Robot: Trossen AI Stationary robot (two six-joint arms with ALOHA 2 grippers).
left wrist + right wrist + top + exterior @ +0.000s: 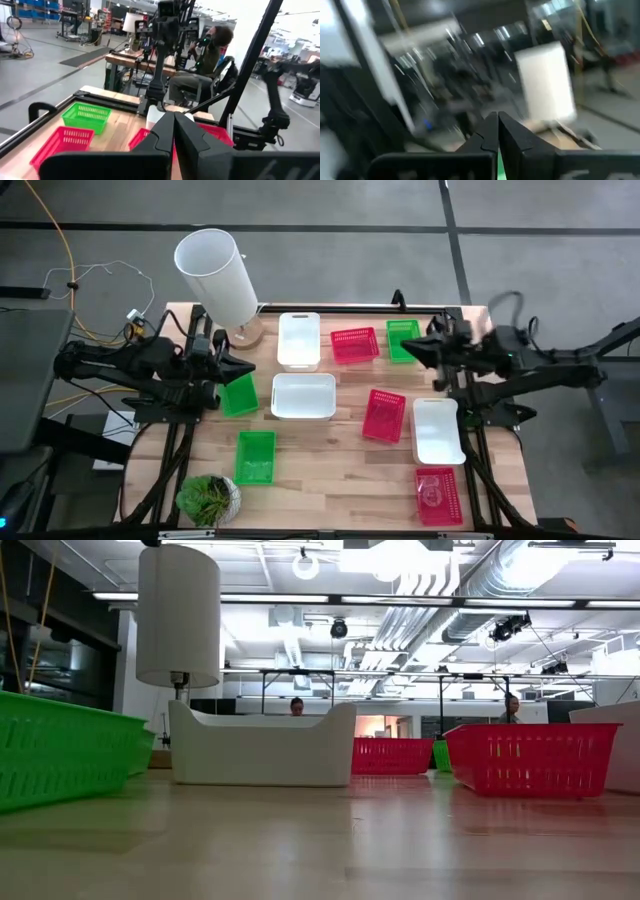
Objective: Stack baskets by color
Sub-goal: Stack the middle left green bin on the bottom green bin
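Nine baskets spread unstacked over the wooden table [330, 470]: three white baskets [303, 396] mid-table and right, three red baskets [385, 415] toward the right, three green baskets [255, 456] scattered. Left gripper [240, 365] and right gripper [412, 348] raised near the far side, fingers pressed together, empty.

baskets [303, 395] lie scattered singly across the table [330, 480], lamp [218, 275] at its far-left corner, plant [208, 498] near-left.
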